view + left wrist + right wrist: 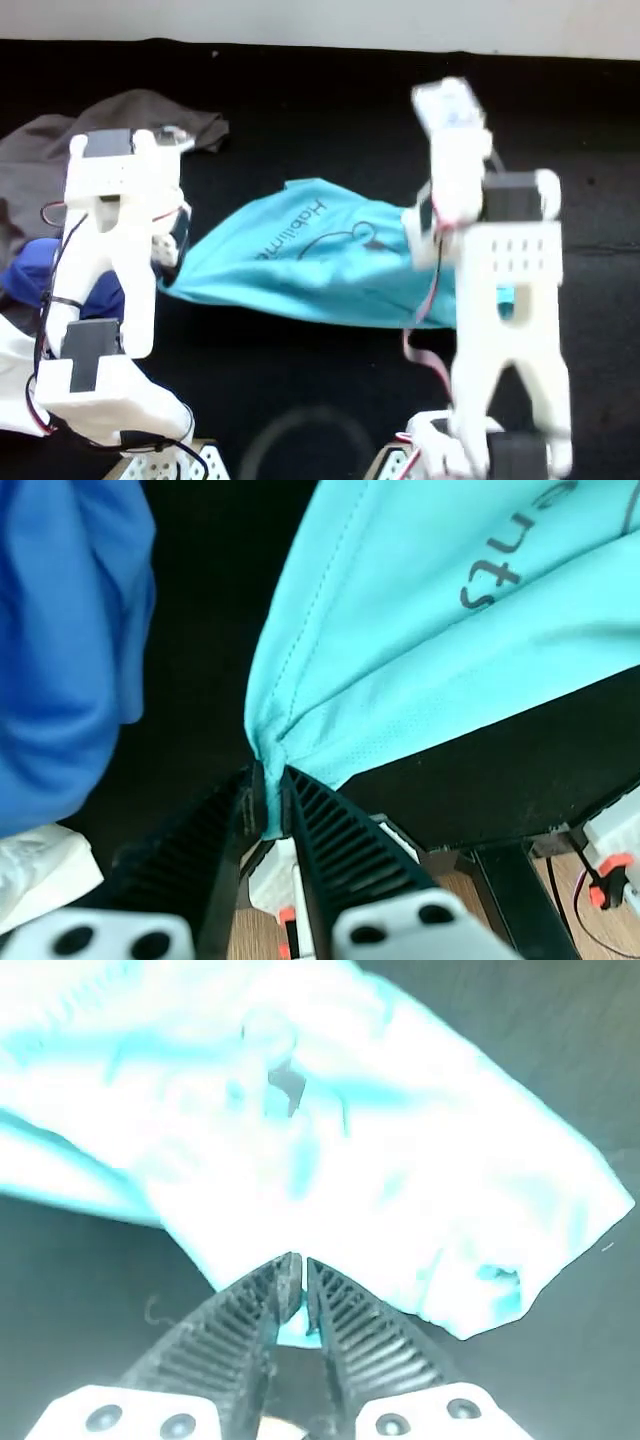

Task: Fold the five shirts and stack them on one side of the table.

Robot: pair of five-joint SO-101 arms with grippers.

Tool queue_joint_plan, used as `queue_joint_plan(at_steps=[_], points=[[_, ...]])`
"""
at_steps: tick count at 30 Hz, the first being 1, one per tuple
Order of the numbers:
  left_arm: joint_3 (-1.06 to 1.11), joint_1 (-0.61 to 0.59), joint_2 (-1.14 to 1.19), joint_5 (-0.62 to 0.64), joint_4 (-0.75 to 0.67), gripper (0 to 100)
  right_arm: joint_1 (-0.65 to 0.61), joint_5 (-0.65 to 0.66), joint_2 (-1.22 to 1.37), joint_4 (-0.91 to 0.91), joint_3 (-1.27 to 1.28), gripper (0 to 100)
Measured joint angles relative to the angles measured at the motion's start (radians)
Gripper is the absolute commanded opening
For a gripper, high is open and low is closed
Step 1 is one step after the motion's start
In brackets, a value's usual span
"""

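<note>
A turquoise shirt (pixel 320 255) with dark print hangs stretched between the two arms above the black table (pixel 300 120). My left gripper (pixel 270 780) is shut on a bunched corner of the turquoise shirt (pixel 420 630); in the high view that left gripper (pixel 170 255) sits at the shirt's left end. My right gripper (pixel 298 1270) is shut on an edge of the turquoise shirt (pixel 330 1130), at the cloth's right end by the right arm (pixel 490 260). A blue shirt (pixel 60 630) lies beside the left gripper.
A grey shirt (pixel 60 150) lies crumpled at the back left. The blue shirt (pixel 30 270) and a white one (pixel 15 370) are piled at the left edge, behind the left arm. The table's far edge meets a pale wall (pixel 400 20).
</note>
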Motion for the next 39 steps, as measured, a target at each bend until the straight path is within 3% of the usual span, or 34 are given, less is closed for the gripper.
queue_joint_plan(at_steps=[5,7,12,19,28,39], points=[[0.126,0.0,0.0,0.0,-0.1,1,-0.005,0.178,-0.275,-0.051,0.453,1.7],[0.15,0.0,0.0,0.0,-0.135,1,-0.005,0.256,-0.35,-0.037,0.519,7.8],[0.155,0.0,0.0,0.0,-0.155,1,-0.005,0.328,-0.459,0.058,0.491,32.7],[0.16,0.0,0.0,0.0,-0.155,1,0.012,0.33,-0.473,0.06,0.282,34.4],[0.16,0.0,0.0,0.0,-0.155,1,0.206,0.143,0.014,-0.288,0.39,34.6],[0.164,0.0,0.0,0.0,-0.155,1,0.21,0.032,0.726,-0.261,0.068,32.9]])
